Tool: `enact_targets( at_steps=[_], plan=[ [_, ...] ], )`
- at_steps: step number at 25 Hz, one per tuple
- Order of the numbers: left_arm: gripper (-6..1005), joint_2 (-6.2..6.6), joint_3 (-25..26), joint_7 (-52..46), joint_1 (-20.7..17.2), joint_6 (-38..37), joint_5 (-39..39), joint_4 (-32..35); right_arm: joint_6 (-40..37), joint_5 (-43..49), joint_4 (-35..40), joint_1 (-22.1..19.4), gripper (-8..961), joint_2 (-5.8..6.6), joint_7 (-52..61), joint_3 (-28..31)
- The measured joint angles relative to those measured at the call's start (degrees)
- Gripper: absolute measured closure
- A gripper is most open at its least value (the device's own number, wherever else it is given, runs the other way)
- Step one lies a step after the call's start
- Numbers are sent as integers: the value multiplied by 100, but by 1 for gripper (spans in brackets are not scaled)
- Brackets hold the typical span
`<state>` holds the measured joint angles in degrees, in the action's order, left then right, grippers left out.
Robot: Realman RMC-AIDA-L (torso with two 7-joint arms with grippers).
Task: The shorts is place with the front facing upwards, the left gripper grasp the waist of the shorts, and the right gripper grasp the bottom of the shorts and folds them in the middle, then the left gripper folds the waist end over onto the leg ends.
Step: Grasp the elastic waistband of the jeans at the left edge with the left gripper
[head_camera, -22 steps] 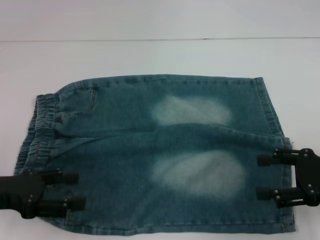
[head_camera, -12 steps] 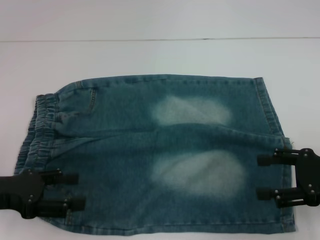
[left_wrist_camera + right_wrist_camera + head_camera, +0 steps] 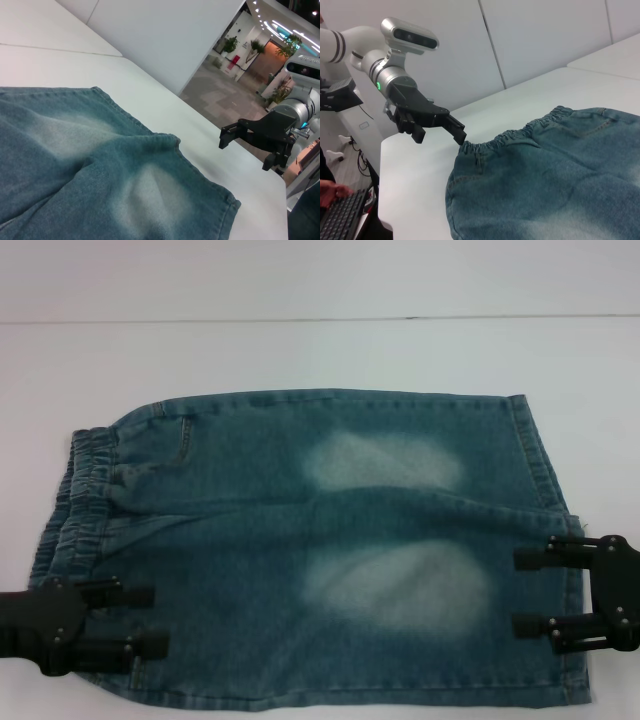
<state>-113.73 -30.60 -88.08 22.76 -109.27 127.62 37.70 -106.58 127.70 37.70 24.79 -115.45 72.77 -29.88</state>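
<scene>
Faded denim shorts (image 3: 310, 550) flat – left gripper (image 3: 150, 621), right gripper (image 3: 522, 592) both spread, holding nothing.

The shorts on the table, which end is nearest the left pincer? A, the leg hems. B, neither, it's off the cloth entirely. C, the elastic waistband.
C: in the head view the left pincer sits open at the gathered elastic waistband end of the shorts, while the right pincer, also open, is at the leg hem end.
</scene>
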Motion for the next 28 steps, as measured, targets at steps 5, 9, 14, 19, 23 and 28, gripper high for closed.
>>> enact_targets(
  at_steps=[5, 9, 14, 19, 23, 28],
  plan=[
    [127, 0, 2, -2, 0, 3, 0, 0, -3, 0, 0, 9, 68, -3, 0, 0],
    [127, 0, 2, -3, -3, 3, 0, 0, -4, 0, 0, 9, 68, -4, 0, -5],
    [127, 0, 1, -5, -13, 3, 0, 0, 1, 0, 0, 8, 69, -4, 0, -16],
    [128, -4, -13, -7, -12, 3, 0, 0, 16, 0, 0, 9, 71, -4, 0, -22],
    [128, -9, -21, -7, 1, 3, 0, 0, 22, 0, 0, 14, 70, -4, 0, -35],
    [128, -3, 6, -66, 7, -23, 0, 11, 24, 0, 0, 17, 69, -4, 0, -21]
  ],
)
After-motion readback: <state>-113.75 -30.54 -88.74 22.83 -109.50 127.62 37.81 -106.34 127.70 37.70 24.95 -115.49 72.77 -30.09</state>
